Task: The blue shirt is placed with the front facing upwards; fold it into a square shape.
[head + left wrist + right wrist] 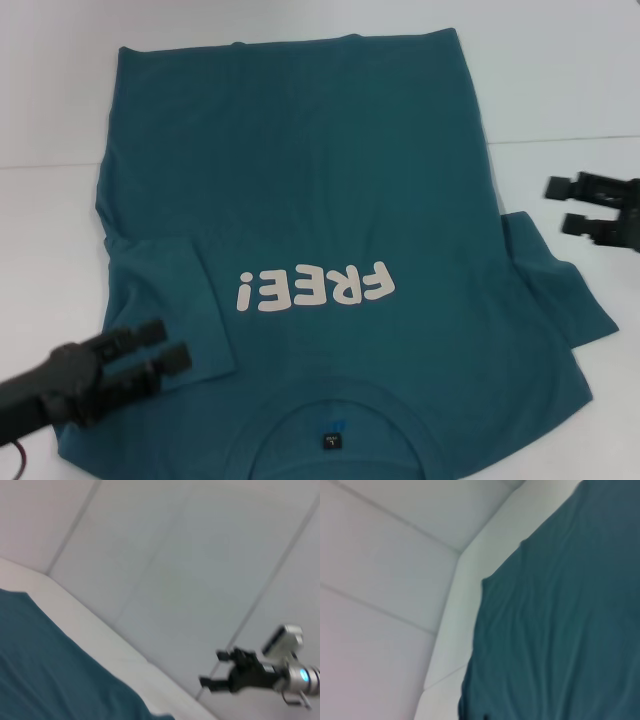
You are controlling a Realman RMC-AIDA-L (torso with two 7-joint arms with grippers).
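On the white table (560, 90), the blue shirt (300, 200) lies flat with its front facing up, collar toward the robot and hem toward the far edge. The white "FREE!" lettering (313, 288) reads upside down from the head view, and the small black neck label (329, 440) sits inside the collar at the near edge. The left sleeve is folded inward over the body panel, forming a flap beside the lettering. The right sleeve remains spread out on the table, extending past the side of the shirt.

The left gripper (170, 350) is positioned over the near left part of the shirt, at the folded sleeve flap. Its two fingers are apart and hold nothing. The fingertips do not touch the fabric.

The right gripper (562, 205) is positioned over bare table, beside the right sleeve and clear of the fabric. Its fingers are also apart and hold nothing. The left wrist view shows this same gripper (212, 670) farther off, fingers spread, beyond the shirt's edge.

The right wrist view shows only wrinkled shirt fabric, table surface and the pale panelled wall beyond.
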